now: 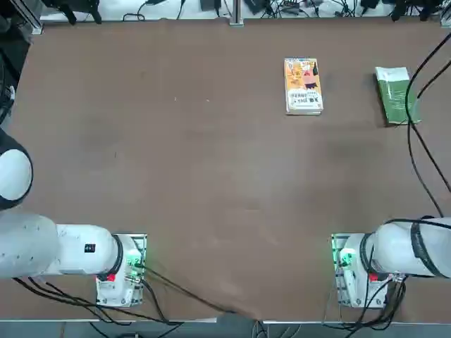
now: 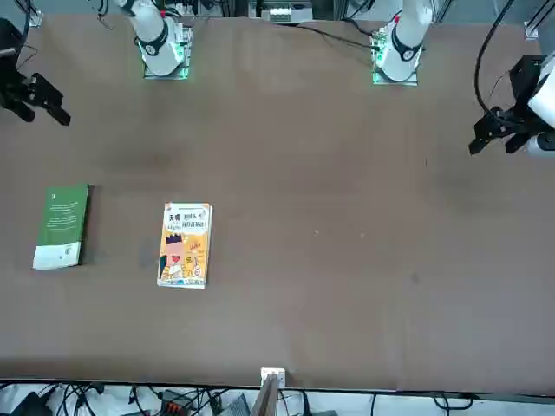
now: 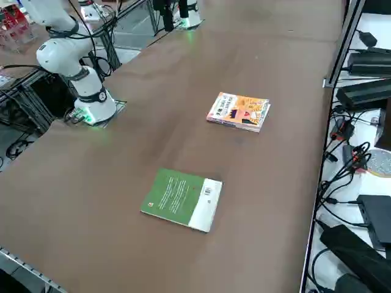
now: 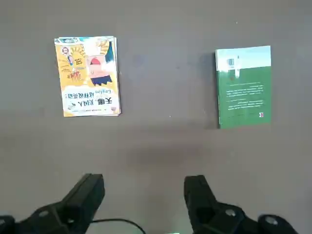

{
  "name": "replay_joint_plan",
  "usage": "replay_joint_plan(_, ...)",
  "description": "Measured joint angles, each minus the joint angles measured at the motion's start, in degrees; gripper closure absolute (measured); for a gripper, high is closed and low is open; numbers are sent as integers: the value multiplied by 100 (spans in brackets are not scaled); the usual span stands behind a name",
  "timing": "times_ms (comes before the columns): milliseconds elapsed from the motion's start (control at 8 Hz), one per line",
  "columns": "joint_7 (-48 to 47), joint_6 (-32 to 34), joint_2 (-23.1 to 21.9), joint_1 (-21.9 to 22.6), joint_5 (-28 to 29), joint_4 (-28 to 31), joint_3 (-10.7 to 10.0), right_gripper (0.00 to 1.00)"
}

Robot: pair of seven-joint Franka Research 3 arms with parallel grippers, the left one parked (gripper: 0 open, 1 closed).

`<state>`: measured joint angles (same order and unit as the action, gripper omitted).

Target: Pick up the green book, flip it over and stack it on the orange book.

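The green book (image 1: 397, 95) lies flat near the table's far right, its dark green cover with a white band facing up (image 3: 182, 198) (image 2: 62, 225). The orange book (image 1: 303, 86) lies flat a short way to its left, cartoon cover up (image 3: 239, 111) (image 2: 185, 244). The two books are apart. My right gripper (image 4: 144, 183) hangs high above the table, open and holding nothing; in the wrist view the green book (image 4: 243, 87) and the orange book (image 4: 88, 75) both lie well beyond the fingers. In the front view the right gripper (image 2: 33, 95) shows at the table's edge.
A black cable (image 1: 417, 141) from the right arm runs through the top view just beside the green book. The right arm's base (image 3: 91, 110) stands at the near right. Power bricks and cables (image 3: 360, 91) lie beyond the table's far edge.
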<state>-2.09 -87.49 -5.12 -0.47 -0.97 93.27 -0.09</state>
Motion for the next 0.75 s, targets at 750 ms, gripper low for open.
replay_joint_plan(750, -11, 13, 317, 342, -1021, 31, 149, 0)
